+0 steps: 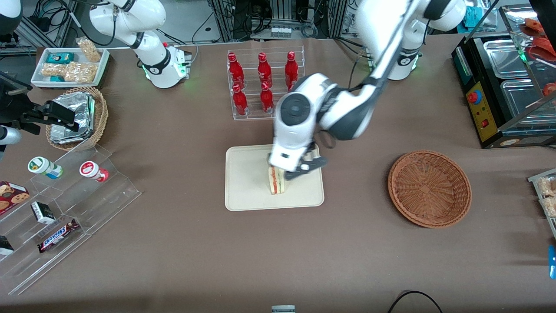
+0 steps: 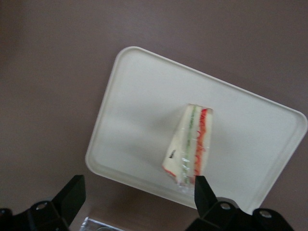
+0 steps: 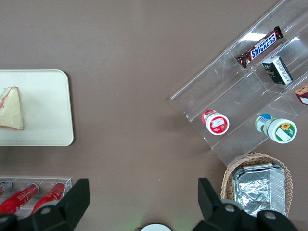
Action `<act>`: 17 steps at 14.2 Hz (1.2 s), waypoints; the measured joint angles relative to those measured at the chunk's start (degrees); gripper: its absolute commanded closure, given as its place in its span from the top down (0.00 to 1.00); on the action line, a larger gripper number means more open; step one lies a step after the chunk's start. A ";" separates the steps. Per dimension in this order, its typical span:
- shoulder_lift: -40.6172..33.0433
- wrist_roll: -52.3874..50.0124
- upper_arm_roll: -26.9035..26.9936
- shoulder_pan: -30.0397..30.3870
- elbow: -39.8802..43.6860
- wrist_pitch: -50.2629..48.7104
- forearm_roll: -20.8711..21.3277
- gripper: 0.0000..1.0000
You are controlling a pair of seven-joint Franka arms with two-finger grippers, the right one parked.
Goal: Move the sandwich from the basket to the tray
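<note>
Brown cloth covers the whole table (image 1: 173,243), and near its middle lies the tray (image 1: 247,191), cream-beige with rounded corners and a low rim. On the tray stands the sandwich (image 1: 276,181), a pale wedge set on edge so that its red-orange and green filling layers show; in the left wrist view the sandwich (image 2: 190,144) rests on the bare tray (image 2: 139,120) with nothing touching it. The working arm's gripper (image 1: 299,167) hangs well above the sandwich, over the part of the tray farther from the front camera, and its white wrist hides some of the tray there. Seen from the left wrist, the two black fingers (image 2: 72,195) stand wide apart and hold nothing, with the sandwich lying between and below their tips. The basket (image 1: 429,188), a wide and shallow reddish-brown wicker round, sits on the cloth well apart from the tray, toward the working arm's end of the table, and nothing lies in it. A clear rack of red bottles (image 1: 263,82) stands farther from the front camera than the tray. Toward the parked arm's end are a stepped clear display stand (image 1: 65,208) with a Snickers bar (image 1: 57,235) and small tubs, a smaller tan wicker basket with foil packets (image 1: 76,117), and a white tray of snack packets (image 1: 69,65).
</note>
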 measured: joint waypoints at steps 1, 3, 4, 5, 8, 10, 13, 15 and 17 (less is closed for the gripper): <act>-1.39 3.64 0.07 2.62 -2.37 -1.16 -0.01 1.00; -3.69 11.68 0.20 6.83 -7.28 -1.18 -0.04 1.00; -5.58 16.50 0.25 9.39 -10.10 -1.21 -0.06 1.00; -8.02 21.44 0.29 12.12 -12.96 -1.48 -0.08 1.00; -16.99 36.28 0.43 19.89 -18.96 -8.38 -0.02 1.00; -22.04 44.71 0.51 24.34 -20.37 -12.65 0.50 1.00; -27.28 55.09 0.55 29.73 -20.68 -15.89 1.55 1.00; -30.35 60.48 0.52 33.06 -20.64 -16.28 3.07 1.00; -33.04 64.94 0.45 36.40 -20.36 -16.36 3.81 1.00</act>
